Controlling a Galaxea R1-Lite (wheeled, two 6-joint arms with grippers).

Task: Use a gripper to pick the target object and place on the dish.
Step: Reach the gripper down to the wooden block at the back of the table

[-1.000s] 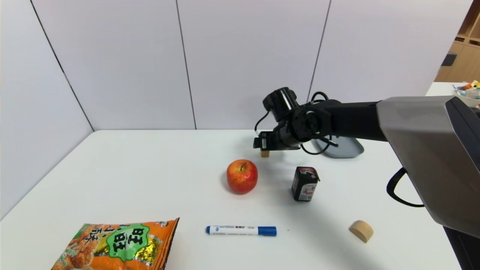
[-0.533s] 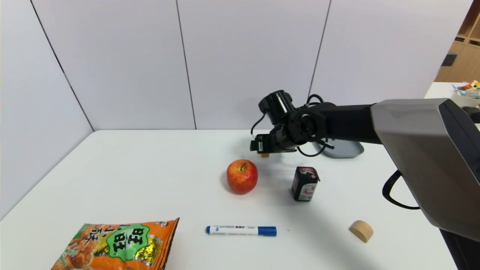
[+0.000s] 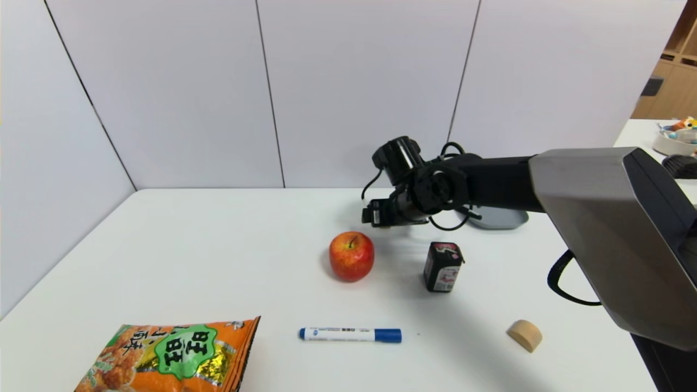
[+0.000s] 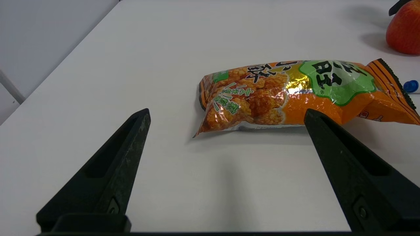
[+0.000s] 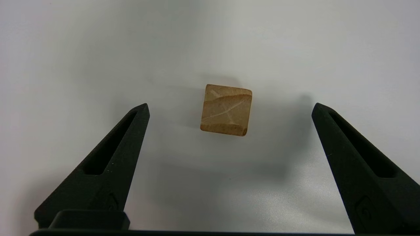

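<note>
Jaws of the right gripper (image 5: pixel 229 108) stand wide apart, poised above the small wooden cube (image 5: pixel 226 109), which sits on the white table (image 3: pixel 218 245) between them, touching neither. From the head view the gripper (image 3: pixel 375 215) hangs just behind the apple (image 3: pixel 351 256), with the grey-blue dish (image 3: pixel 501 218) near it on the right. Jaws of the left gripper (image 4: pixel 226 121) are wide too, low before the snack bag (image 4: pixel 295 93)
</note>
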